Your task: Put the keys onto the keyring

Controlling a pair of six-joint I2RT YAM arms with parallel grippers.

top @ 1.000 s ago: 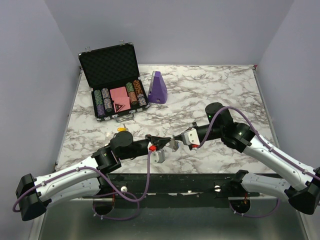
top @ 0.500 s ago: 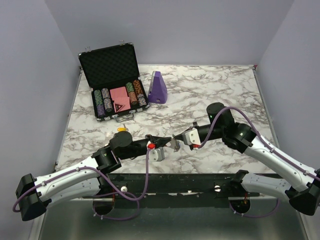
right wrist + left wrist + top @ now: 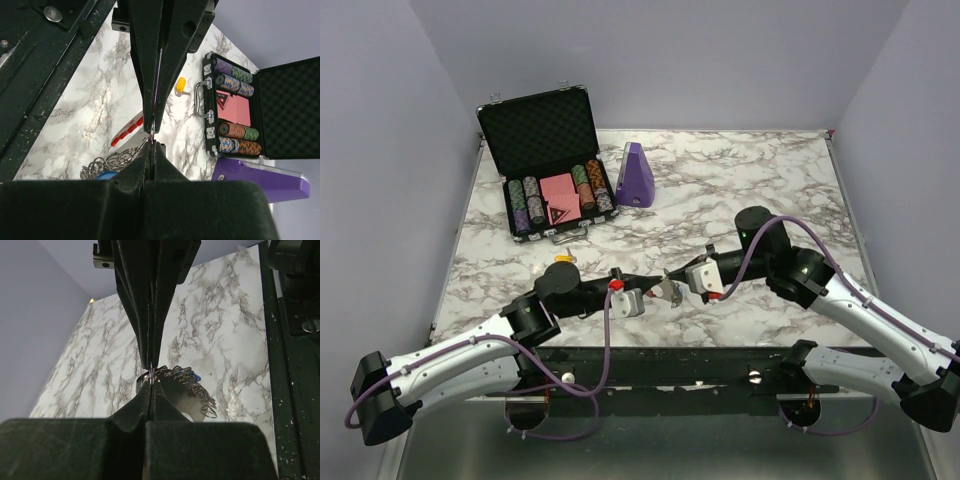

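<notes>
The keyring (image 3: 187, 382) is hanging over the near tabletop (image 3: 740, 180). We are pinching its thin wire in the left tool (image 3: 151, 374) and seemingly clamping it in the right tool (image 3: 154, 132) too. We are judging it light, floppy and slippery, with the stiff red arc (image 3: 127, 131) offering the firmest hold.

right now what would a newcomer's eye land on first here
The left end effector and right end effector meet at the near middle of the marble table, both pinched shut on the keyring. At far left sits an open black case of poker chips, a purple wedge beside it.
</notes>
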